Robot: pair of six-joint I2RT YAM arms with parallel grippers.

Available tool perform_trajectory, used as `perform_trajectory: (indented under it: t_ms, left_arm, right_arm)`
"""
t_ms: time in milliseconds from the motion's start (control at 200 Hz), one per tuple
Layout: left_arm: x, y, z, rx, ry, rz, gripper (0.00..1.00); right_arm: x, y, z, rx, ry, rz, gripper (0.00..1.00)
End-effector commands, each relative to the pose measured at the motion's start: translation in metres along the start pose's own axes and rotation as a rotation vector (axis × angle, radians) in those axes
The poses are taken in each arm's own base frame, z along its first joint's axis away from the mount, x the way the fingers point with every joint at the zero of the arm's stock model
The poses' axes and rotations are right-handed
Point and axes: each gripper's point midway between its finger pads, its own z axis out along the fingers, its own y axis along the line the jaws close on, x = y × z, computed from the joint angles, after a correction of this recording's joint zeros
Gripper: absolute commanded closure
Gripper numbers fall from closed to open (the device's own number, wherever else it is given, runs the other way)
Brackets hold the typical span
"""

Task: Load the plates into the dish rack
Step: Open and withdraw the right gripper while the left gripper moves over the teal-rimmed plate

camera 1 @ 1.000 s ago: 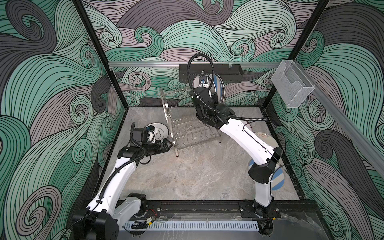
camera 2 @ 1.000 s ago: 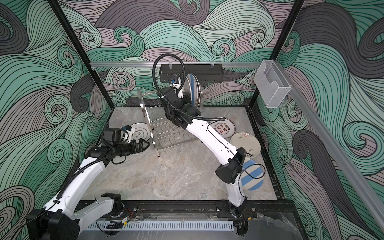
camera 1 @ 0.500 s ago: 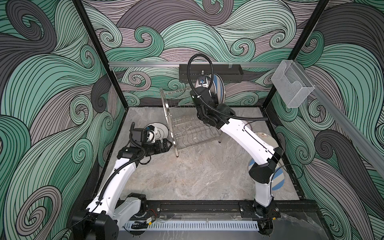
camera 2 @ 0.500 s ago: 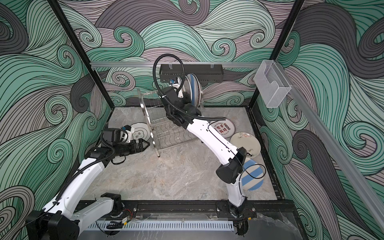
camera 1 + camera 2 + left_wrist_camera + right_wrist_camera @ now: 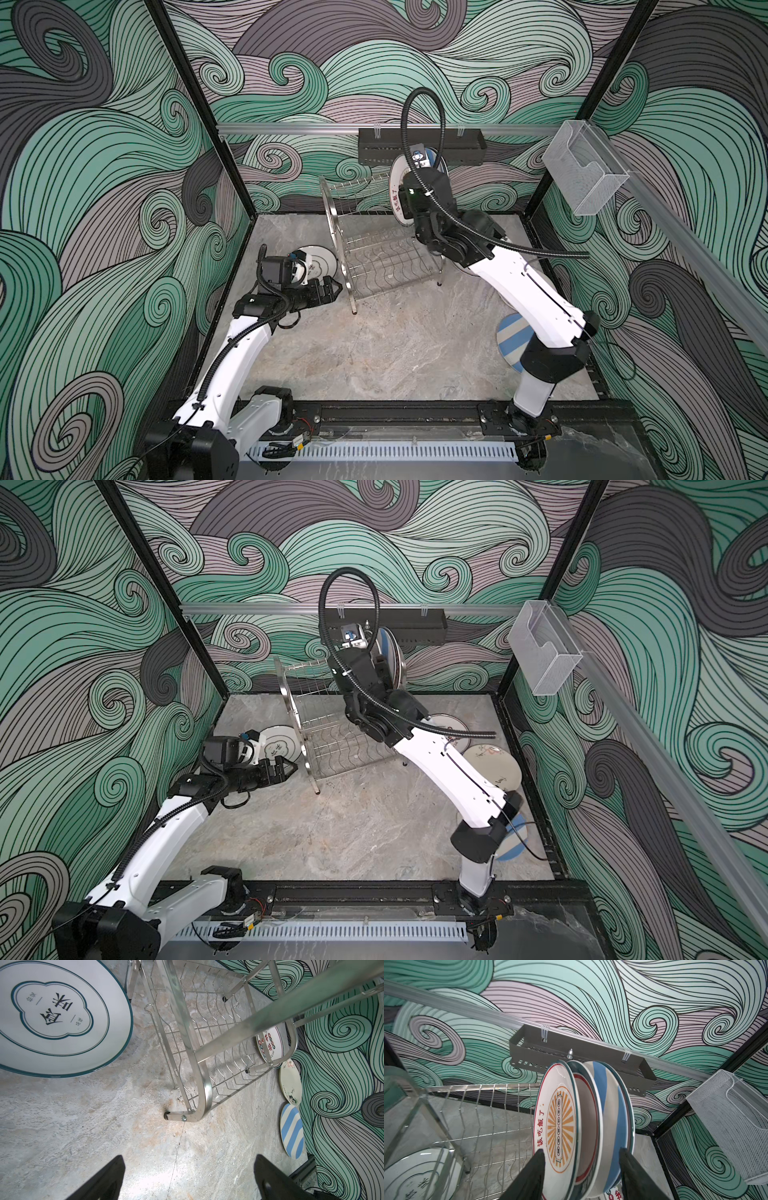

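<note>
The marble worktop (image 5: 374,353) is carrying everything, and the dish rack (image 5: 386,266) is standing toward its back, its lower tier showing bare wire in both top views. The right arm is reaching up to the right end of the upper tier, while the left arm is waiting low beside the rack's front foot.

Four plates are standing on edge close together in that upper tier: the sunburst plate (image 5: 560,1122) nearest the bare slots, the red-rimmed plate (image 5: 588,1115) behind it, then the striped plate (image 5: 610,1109), then a dark-rimmed one. Four more are lying flat on the worktop: the teal-rimmed plate (image 5: 56,1016) left of the rack, and the red-character plate (image 5: 270,1045), cream plate (image 5: 289,1082) and second striped plate (image 5: 292,1130) in a line along the right wall.

The right claw (image 5: 581,1150) is straddling the standing group with its jaws apart, gripping nothing, one finger in front of the sunburst face and one past the striped rim. The left claw (image 5: 189,1157) is hanging wide open and empty over bare worktop.

The step in hand looks like clearing away from a seated plate. Doing it well probably means backing out along the plane of the plates, keeping both fingers off the rims so nothing is tipping sideways, and checking that the sunburst plate is resting in its own wire slot before leaving. Whether it is, the pictures are not showing.
</note>
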Motion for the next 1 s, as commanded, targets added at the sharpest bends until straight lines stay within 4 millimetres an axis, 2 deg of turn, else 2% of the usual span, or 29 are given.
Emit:
perform_trajectory:
  t_ms: [0,115,235,290,460,600,705,831,996]
  left_arm:
    - [-0.004,0.000,-0.004,0.002,-0.019,-0.002,0.01]
    - [-0.005,0.002,-0.005,-0.012,-0.028,0.005,0.01]
    - [-0.007,0.007,-0.006,-0.045,-0.034,0.008,0.01]
    - [-0.006,0.010,-0.005,-0.063,-0.032,0.004,0.02]
    - [-0.010,0.024,-0.005,-0.142,-0.037,-0.022,0.01]
    - [-0.013,0.042,-0.012,-0.252,-0.076,-0.057,0.01]
    - [-0.021,0.052,-0.017,-0.313,-0.119,-0.102,0.01]
    - [-0.035,0.065,-0.019,-0.374,-0.181,-0.151,0.01]
    - [-0.055,0.087,-0.019,-0.452,-0.230,-0.225,0.01]
  right_arm:
    - [-0.001,-0.011,-0.027,-0.110,-0.028,0.049,0.36]
    - [0.024,-0.017,-0.053,-0.230,-0.022,0.086,0.13]
    - [0.065,-0.016,-0.087,-0.408,0.002,0.089,0.01]
    - [0.081,-0.024,-0.102,-0.442,0.000,0.132,0.00]
    - [0.160,-0.033,-0.135,-0.560,0.032,0.195,0.00]
    - [0.228,-0.030,-0.143,-0.595,0.114,0.260,0.00]
    - [0.268,-0.025,-0.147,-0.620,0.175,0.298,0.00]
    - [0.297,-0.022,-0.151,-0.644,0.195,0.333,0.00]
    - [0.304,-0.038,-0.154,-0.604,0.155,0.348,0.00]
